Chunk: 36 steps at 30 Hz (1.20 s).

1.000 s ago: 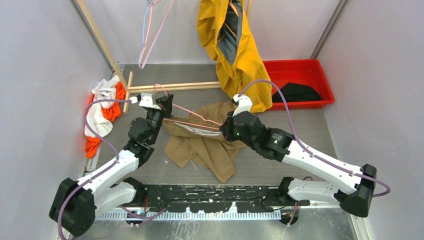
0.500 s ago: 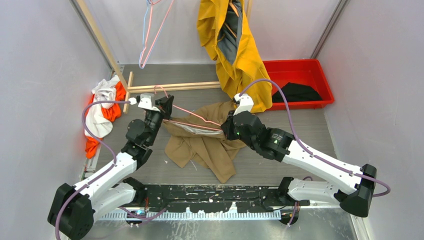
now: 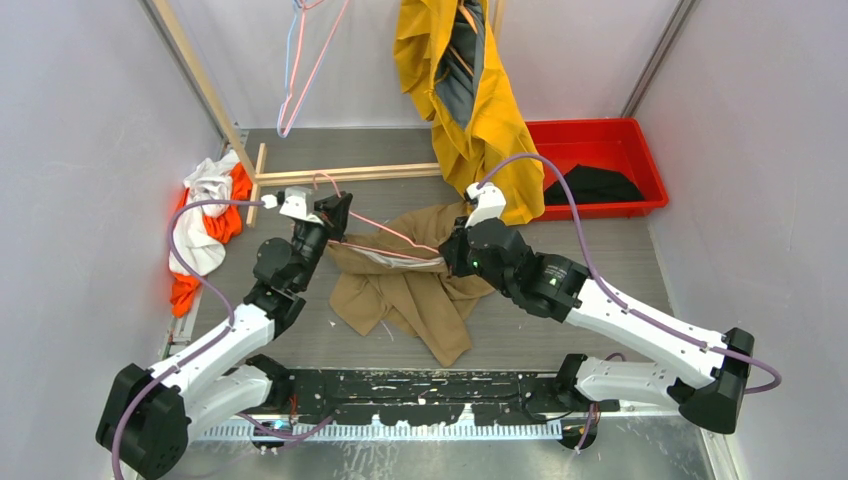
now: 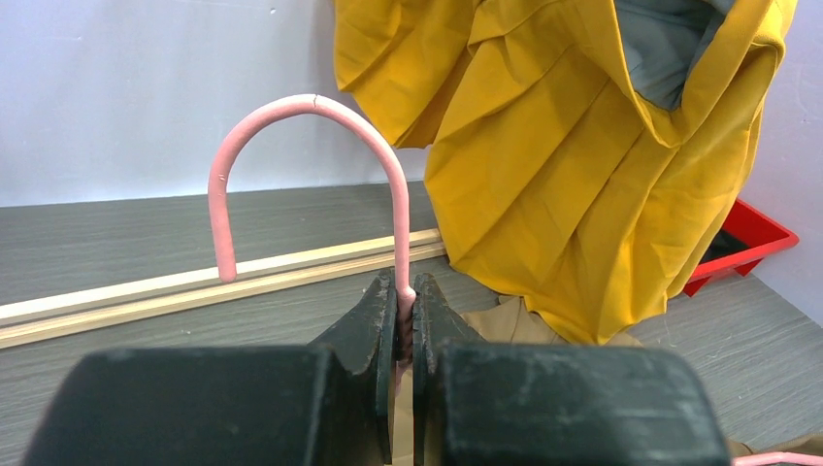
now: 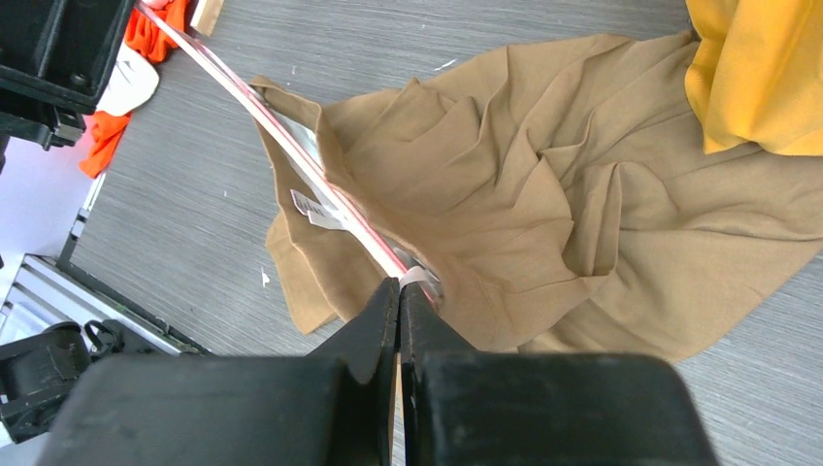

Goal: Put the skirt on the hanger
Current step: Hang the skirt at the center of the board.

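The tan skirt (image 3: 420,295) lies crumpled on the grey table between the arms. A pink wire hanger (image 3: 385,228) runs across its waistband, and the lower bar passes inside the opening (image 5: 291,146). My left gripper (image 3: 335,212) is shut on the hanger's neck (image 4: 405,301), with the hook (image 4: 311,102) standing up above the fingers. My right gripper (image 3: 447,255) is shut at the skirt's waistband (image 5: 399,289), pinching a white loop beside the hanger bar. The skirt (image 5: 505,194) spreads out beyond it.
A yellow garment (image 3: 470,90) hangs at the back centre. A red bin (image 3: 600,150) with a black cloth stands at the back right. White and orange clothes (image 3: 205,225) are piled at the left wall. A wooden bar (image 3: 350,174) lies behind the skirt. Spare hangers (image 3: 300,70) hang at the back left.
The left gripper has shifted slightly to the right and the right one slightly up, the hanger and waistband moving with them. Their grips are unchanged.
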Motion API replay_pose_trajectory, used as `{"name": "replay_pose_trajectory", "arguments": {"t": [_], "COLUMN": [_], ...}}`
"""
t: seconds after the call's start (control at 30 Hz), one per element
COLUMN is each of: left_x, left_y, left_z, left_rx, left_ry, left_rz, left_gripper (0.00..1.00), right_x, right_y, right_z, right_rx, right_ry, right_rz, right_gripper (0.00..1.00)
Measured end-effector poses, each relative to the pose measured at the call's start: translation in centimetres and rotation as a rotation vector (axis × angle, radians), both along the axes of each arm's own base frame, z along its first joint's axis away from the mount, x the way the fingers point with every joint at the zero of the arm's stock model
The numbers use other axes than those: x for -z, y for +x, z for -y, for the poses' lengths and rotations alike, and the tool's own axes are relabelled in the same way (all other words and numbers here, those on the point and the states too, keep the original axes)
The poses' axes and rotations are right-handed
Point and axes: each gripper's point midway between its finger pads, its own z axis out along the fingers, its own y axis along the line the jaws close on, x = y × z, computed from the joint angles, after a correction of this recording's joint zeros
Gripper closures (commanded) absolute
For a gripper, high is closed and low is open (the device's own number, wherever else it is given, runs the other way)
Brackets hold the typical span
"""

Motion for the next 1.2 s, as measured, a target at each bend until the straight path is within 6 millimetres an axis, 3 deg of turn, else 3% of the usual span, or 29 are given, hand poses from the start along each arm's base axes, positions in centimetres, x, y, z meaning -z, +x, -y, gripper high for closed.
{"name": "replay_pose_trajectory", "arguments": {"t": [0.17, 0.67, 1.2], "left_x": [0.3, 0.7, 0.6], "left_y": [0.1, 0.2, 0.4], "left_z": [0.1, 0.3, -0.5], "left_rx": [0.004, 0.009, -0.016], "left_ry": [-0.001, -0.015, -0.079], "left_rz": [-0.008, -0.029, -0.086], "left_gripper": [1.00, 1.00, 1.00], "right_x": [-0.1, 2.0, 1.2], "right_y": [0.1, 0.8, 1.2], "right_z": [-0.6, -2.4, -4.1], "right_rx": [-0.016, -0.039, -0.089], "right_ry": [0.001, -0.037, -0.009], "right_rz": [-0.001, -0.035, -0.004], "right_gripper": [0.94, 0.94, 0.94]}}
